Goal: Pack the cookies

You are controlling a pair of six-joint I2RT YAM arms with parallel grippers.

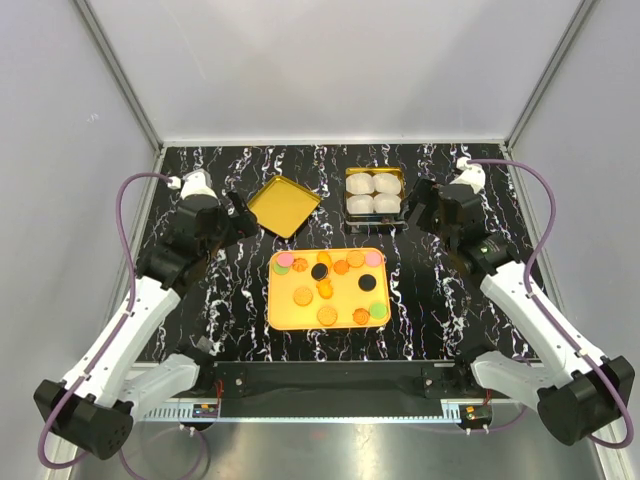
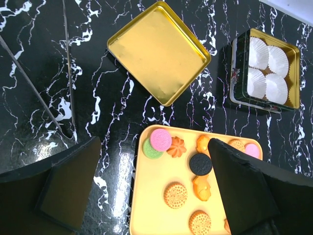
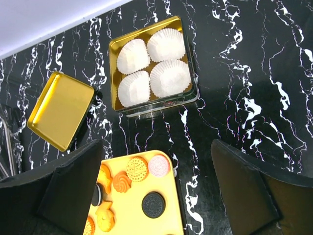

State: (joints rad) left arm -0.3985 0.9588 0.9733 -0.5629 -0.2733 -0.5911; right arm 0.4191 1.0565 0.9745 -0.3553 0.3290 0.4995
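Orange-ish cookies [image 1: 327, 290] are spread on the yellow tray [image 1: 283, 318] mid-frame. Left hand [image 1: 236, 220] and right hand [image 1: 420, 210] are held wide, empty. Flat discs could be skidded by a shallow pinch, and paper cups [image 1: 361, 186] knocked crooked.

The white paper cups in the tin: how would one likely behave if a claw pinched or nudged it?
The paper cups look thin and pleated, so probably very light and easily crushed. Packed four tight inside the tin, a nudged one would likely deform rather than slide.
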